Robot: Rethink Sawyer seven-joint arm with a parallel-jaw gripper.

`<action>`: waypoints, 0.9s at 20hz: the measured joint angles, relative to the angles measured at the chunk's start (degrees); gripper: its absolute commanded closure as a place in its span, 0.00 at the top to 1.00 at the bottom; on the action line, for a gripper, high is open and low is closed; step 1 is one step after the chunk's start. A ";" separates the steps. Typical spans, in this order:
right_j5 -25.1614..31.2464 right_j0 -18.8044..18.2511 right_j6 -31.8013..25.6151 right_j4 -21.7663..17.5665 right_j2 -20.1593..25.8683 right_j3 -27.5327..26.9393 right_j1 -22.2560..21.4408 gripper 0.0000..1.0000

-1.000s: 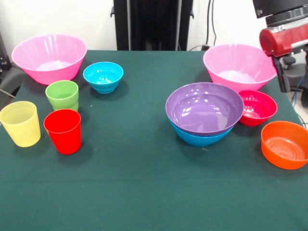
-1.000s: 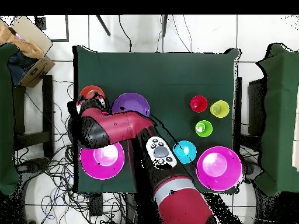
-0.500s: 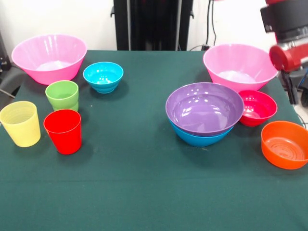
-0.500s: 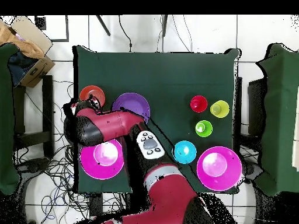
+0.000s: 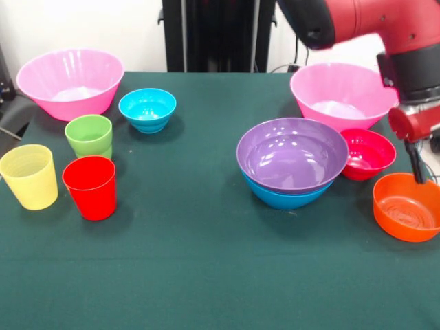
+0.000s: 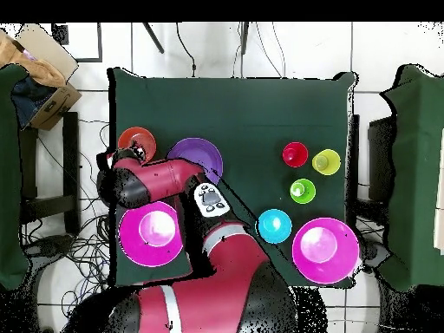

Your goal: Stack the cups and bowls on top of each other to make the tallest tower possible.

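Since a second ago, only the arm (image 5: 385, 27) has changed place: it now reaches across the top right of the front view, and the gripper (image 5: 416, 168) has come down at the orange bowl (image 5: 406, 207).

Contents of the worktop (image 5: 206, 261), front view, left to right:
- Yellow cup (image 5: 29, 177), red cup (image 5: 90, 187), green cup (image 5: 89, 136): upright, close together.
- Pink bowl (image 5: 70, 82), far left corner; cyan bowl (image 5: 147, 109) just beside it.
- Tower: purple bowl (image 5: 292, 154) nested in the blue bowl (image 5: 282, 195). Two tiers only.
- Second pink bowl (image 5: 342, 95); crimson bowl (image 5: 368, 154) touching its front.
- Orange bowl, right edge, apart from the rest.

Jaws: one dark finger (image 5: 416, 161) shows over the orange bowl's far rim; they are spread wide.

Step in hand, likely: take the orange bowl. Pinch one wall of the rim, lift straight, clear the crimson bowl, centre over the purple bowl before release.
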 measured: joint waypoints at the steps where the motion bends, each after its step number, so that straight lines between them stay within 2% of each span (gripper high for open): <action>1: 0.01 -0.25 0.00 -0.58 -0.01 -0.47 0.77 1.00; 4: 0.01 -1.34 0.00 -2.26 -0.01 -1.63 2.71 1.00; 11: 0.02 -3.33 0.00 -3.82 -0.02 -2.53 3.77 1.00; 18: 0.02 -2.86 0.00 -4.88 -0.80 -4.28 3.95 1.00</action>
